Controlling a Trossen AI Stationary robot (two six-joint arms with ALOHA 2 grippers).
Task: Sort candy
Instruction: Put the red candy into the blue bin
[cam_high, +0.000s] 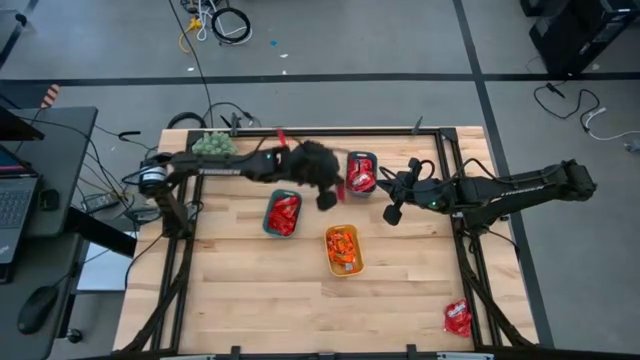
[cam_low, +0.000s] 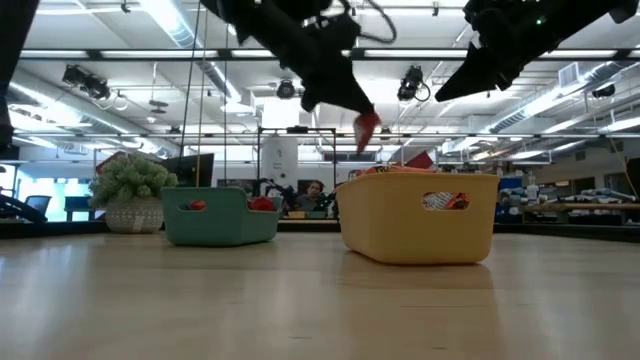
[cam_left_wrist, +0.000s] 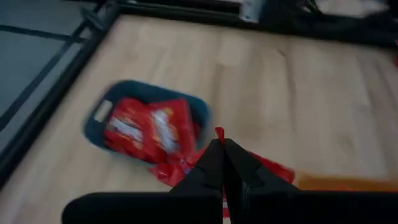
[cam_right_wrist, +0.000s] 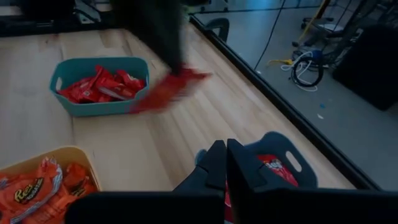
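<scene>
Candy lies sorted in three trays on my table: red wrappers (cam_high: 284, 213) fill the teal tray (cam_high: 270, 222) near the middle, orange wrappers (cam_high: 342, 247) fill the yellow tray (cam_high: 357, 263) just beside it toward the front edge, and more red packets (cam_high: 361, 175) sit in the blue tray (cam_high: 372, 157) toward the back; one further red packet (cam_high: 457, 317) lies alone on the bare wood near the front right corner, well apart from the trays.

My left gripper (cam_high: 328, 198) hangs above the table between the teal tray and the blue one, its fingers (cam_left_wrist: 214, 163) pressed together on a red candy (cam_low: 367, 128); in the low view that candy dangles from the fingertips, clear of the wood and above the yellow tray's rim; from my left wrist the blue tray and its red packets show just beyond the fingertips.

My right gripper (cam_high: 392, 212) hovers just beside the blue tray on its right, jaws closed tight with nothing between them; from my right wrist I see the blue tray close under the fingers (cam_right_wrist: 216, 167), the teal tray farther off, and the yellow tray's orange candy at the near edge.

A fuzzy green plant (cam_high: 211, 144) stands at the back left of the table.
</scene>
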